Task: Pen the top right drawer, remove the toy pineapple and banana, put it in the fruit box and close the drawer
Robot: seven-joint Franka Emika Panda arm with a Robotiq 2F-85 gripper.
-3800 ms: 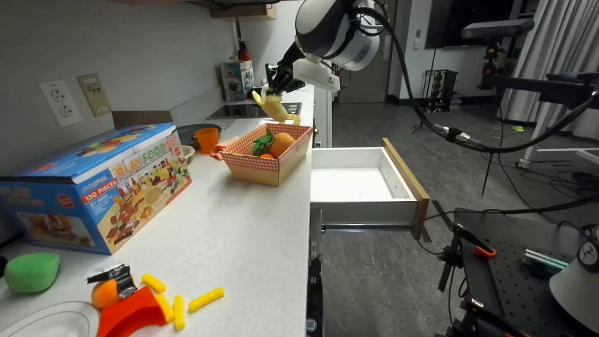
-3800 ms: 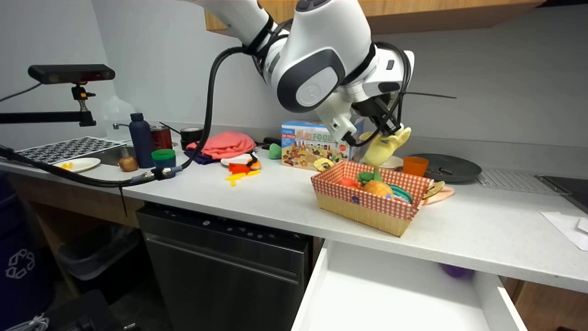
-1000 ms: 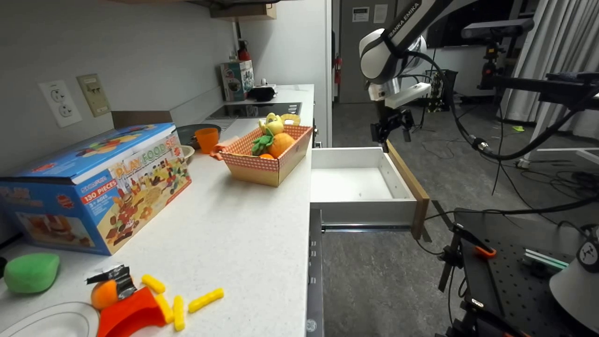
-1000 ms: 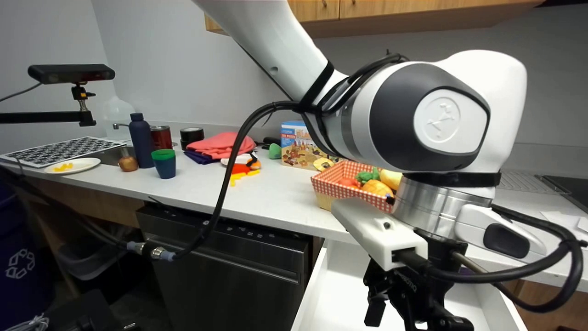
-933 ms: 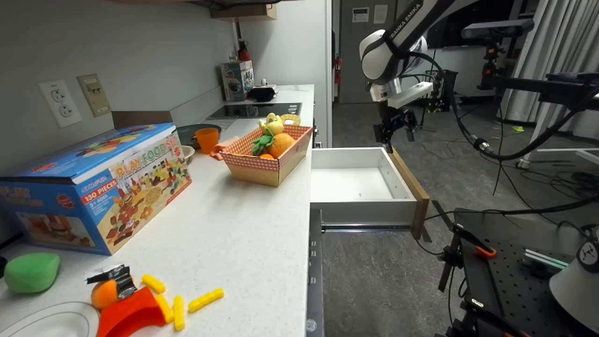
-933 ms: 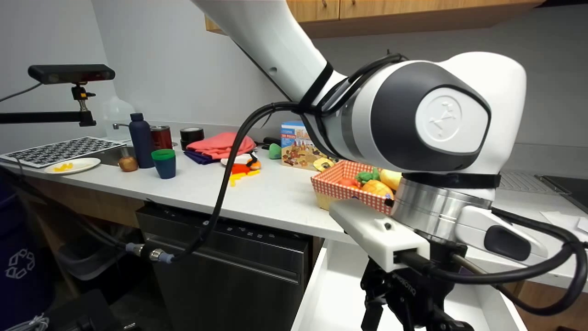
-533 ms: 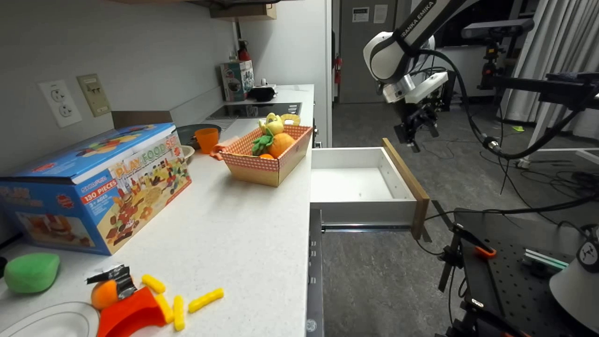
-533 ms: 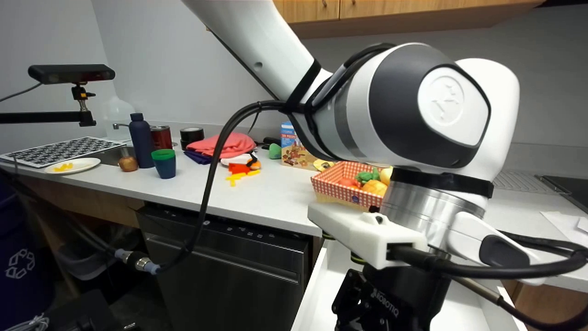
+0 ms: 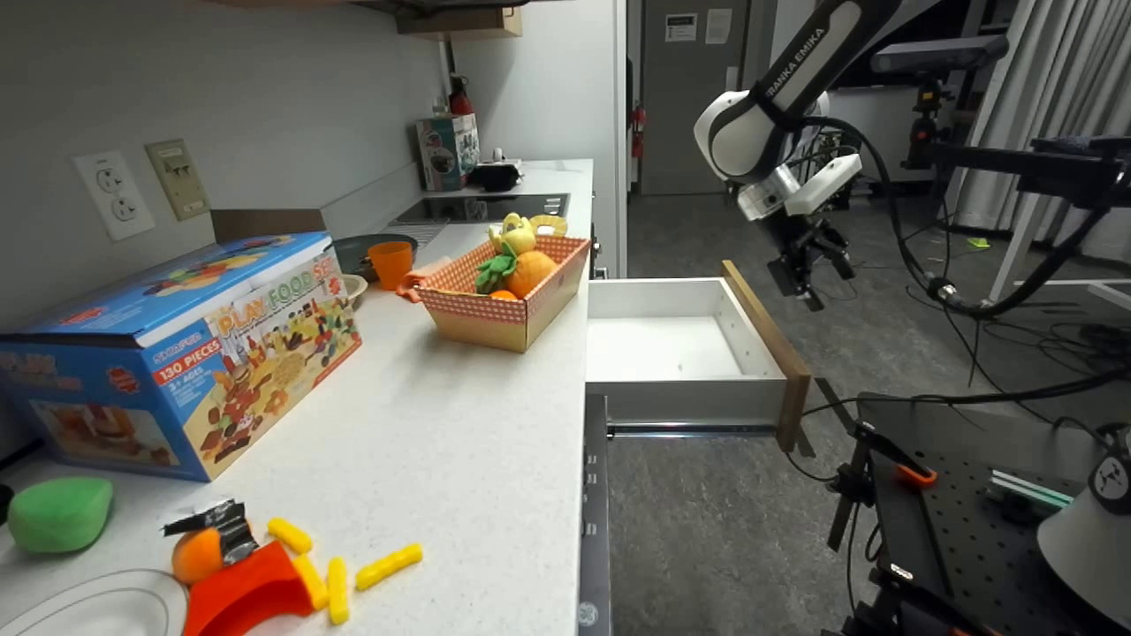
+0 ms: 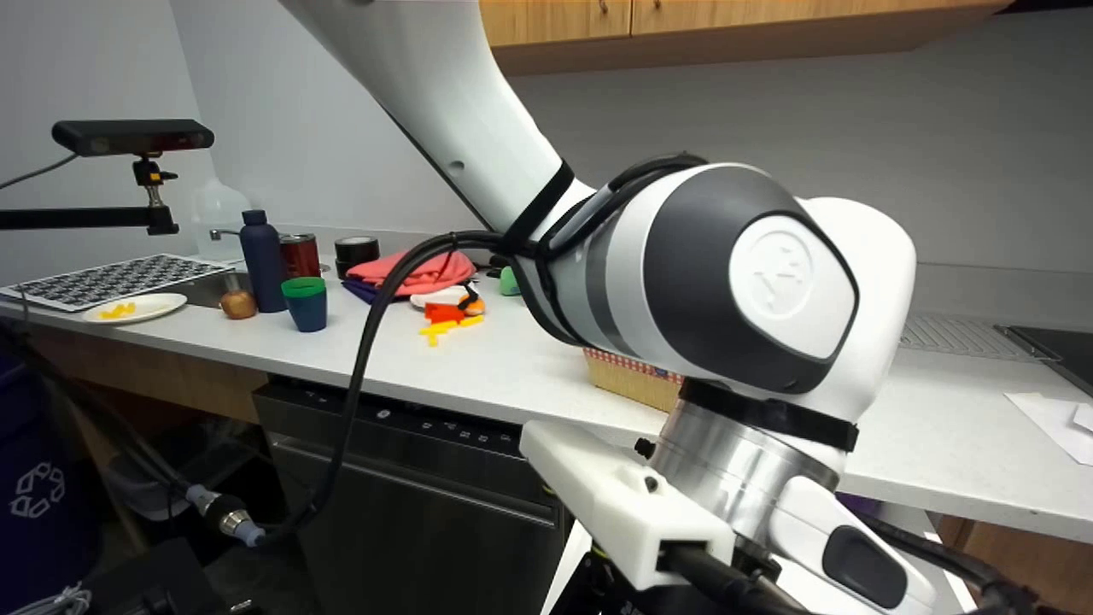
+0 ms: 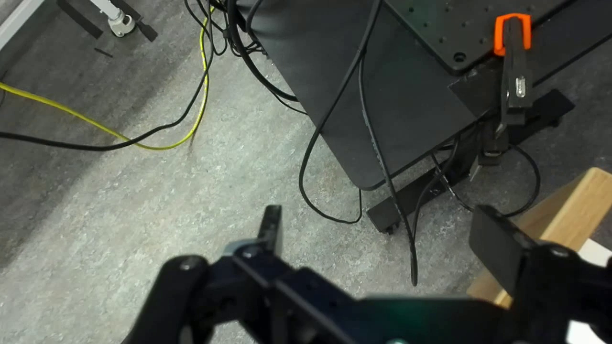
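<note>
Along the pale wall [image 9: 292,97], on the white bench [image 9: 468,442], see the toy pineapple [image 9: 533,274] with the toy banana [image 9: 515,234] behind it, both in the red-checked fruit box [image 9: 473,331], near a blue play-food carton [image 9: 212,353]. Under the bench edge, find the white drawer [image 9: 685,403] pulled out. Near its wooden front [image 9: 767,327], note the end effector [image 11: 380,229], tilted, fingers [image 11: 499,248] spread wide above grey floor [image 11: 143,239].

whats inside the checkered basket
In an exterior view, the basket shows a toy banana, toy pineapple and a half-covered orange piece; its floor and anything underneath are hidden.
</note>
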